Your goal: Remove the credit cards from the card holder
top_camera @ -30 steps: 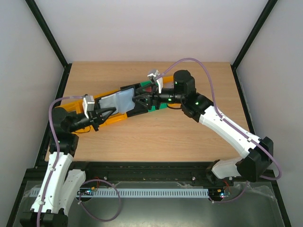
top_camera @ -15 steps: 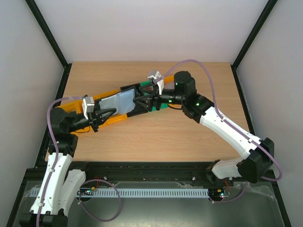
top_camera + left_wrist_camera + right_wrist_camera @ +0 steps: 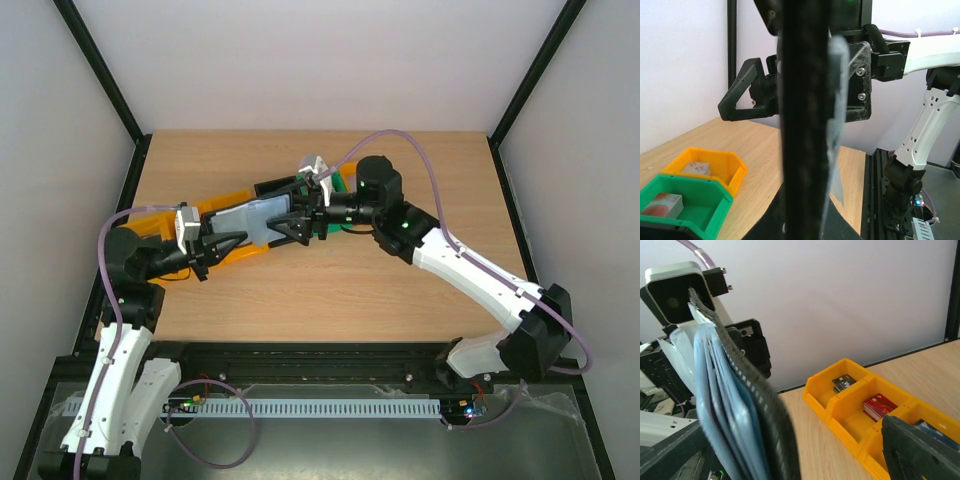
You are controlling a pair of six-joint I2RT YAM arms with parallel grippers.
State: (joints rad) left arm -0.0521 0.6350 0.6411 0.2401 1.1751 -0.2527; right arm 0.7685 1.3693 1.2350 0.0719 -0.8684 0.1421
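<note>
My left gripper (image 3: 218, 244) is shut on the card holder (image 3: 250, 217) and holds it above the table with its blue-grey pockets showing. In the left wrist view the card holder (image 3: 807, 125) stands edge-on as a black strip rising from my left gripper (image 3: 810, 222). My right gripper (image 3: 300, 222) stands open at the holder's right edge, one finger on each side of it. In the right wrist view the card holder (image 3: 735, 405) fills the left side and one black finger (image 3: 920, 450) shows at the bottom right. A red credit card (image 3: 879, 406) and a black card (image 3: 844, 383) lie in orange bin compartments.
A row of orange bins (image 3: 160, 216) runs under the holder, with a black bin (image 3: 278, 186) and a green bin (image 3: 343, 184) behind. In the left wrist view an orange bin (image 3: 735, 172) and a green bin (image 3: 700, 212) each hold a pale piece.
My right gripper has opened wider and moved slightly left at the holder's right edge. The left gripper has kept its hold, shifting only slightly.
</note>
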